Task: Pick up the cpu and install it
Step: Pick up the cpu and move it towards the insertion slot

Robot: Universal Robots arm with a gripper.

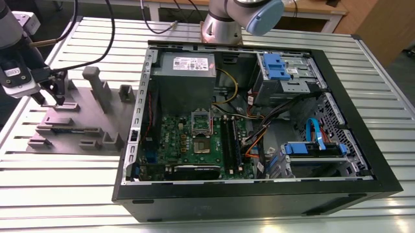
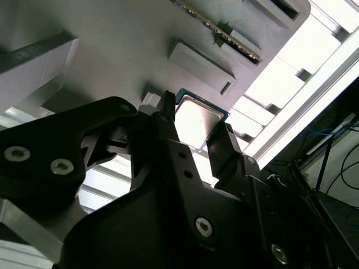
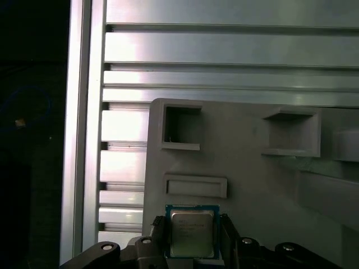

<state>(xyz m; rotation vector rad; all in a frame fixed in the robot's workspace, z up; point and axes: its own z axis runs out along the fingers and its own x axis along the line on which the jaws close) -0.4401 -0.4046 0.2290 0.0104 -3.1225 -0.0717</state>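
Note:
The cpu (image 3: 192, 232), a small square chip with a silvery top and a thin teal rim, sits between my gripper's (image 3: 192, 238) two black fingers at the grey fixture (image 3: 252, 185). Both fingers press against its opposite edges. In the second wrist view the cpu (image 2: 196, 120) shines between the same fingers of the gripper (image 2: 196, 134). I cannot tell whether the chip rests on the fixture or hangs just above it. In the exterior view my gripper (image 1: 55, 101) is low over the fixture (image 1: 77, 121) at the exterior view's left. The green motherboard (image 1: 188, 158) lies inside the open computer case, its metal-framed socket (image 1: 202, 144) uncovered.
The black computer case (image 1: 363, 160) fills the middle and right of the slatted metal table (image 1: 65, 184), holding a power supply (image 1: 186, 65), blue drive bays (image 1: 275, 65) and loose cables. Upright grey blocks (image 1: 97, 82) of the fixture stand close beside my gripper. The arm's base (image 1: 224, 24) is behind the case.

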